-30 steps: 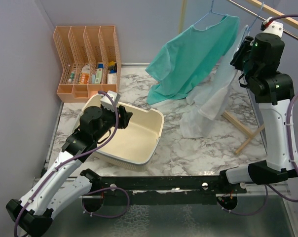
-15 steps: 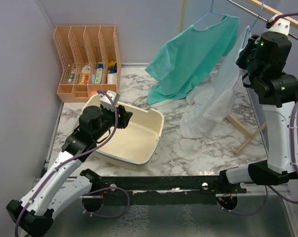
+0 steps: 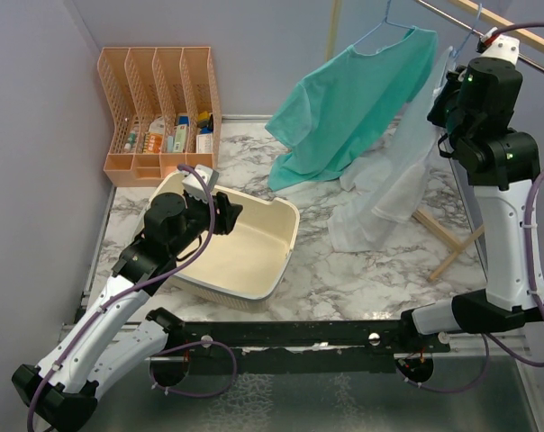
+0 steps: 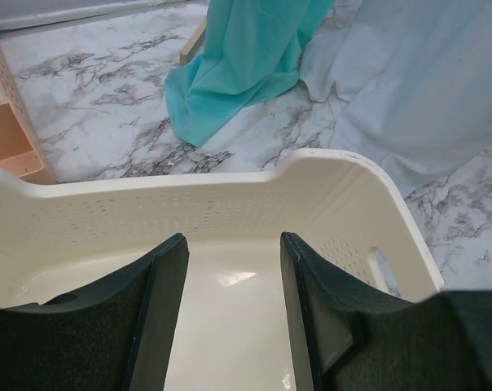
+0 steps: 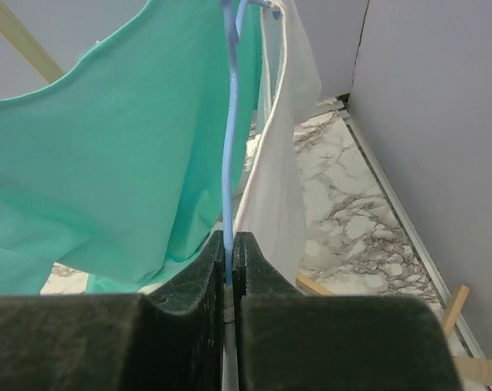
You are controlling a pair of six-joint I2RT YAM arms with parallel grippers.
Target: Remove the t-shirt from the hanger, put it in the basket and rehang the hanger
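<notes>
A white t-shirt (image 3: 389, 180) hangs on a thin blue hanger (image 5: 230, 122) from the rail at the back right, and its hem lies on the table. A teal t-shirt (image 3: 344, 108) hangs on a second blue hanger to its left. My right gripper (image 3: 443, 90) is raised beside the white t-shirt. In the right wrist view the gripper (image 5: 228, 236) is shut on the blue hanger wire, with the white t-shirt (image 5: 283, 163) to the right and the teal t-shirt (image 5: 107, 163) to the left. My left gripper (image 3: 225, 214) is open and empty over the cream basket (image 3: 285, 247); in the left wrist view the gripper (image 4: 230, 244) points into it.
An orange desk organizer (image 3: 159, 108) with small items stands at the back left. Wooden legs of the drying rack (image 3: 452, 252) cross the table at the right under the rail (image 3: 488, 18). The basket's far wall (image 4: 189, 204) lies just ahead of the left fingers.
My right gripper shifted slightly to the right with the hanger wire, then back a little to the left. The left arm has not moved.
</notes>
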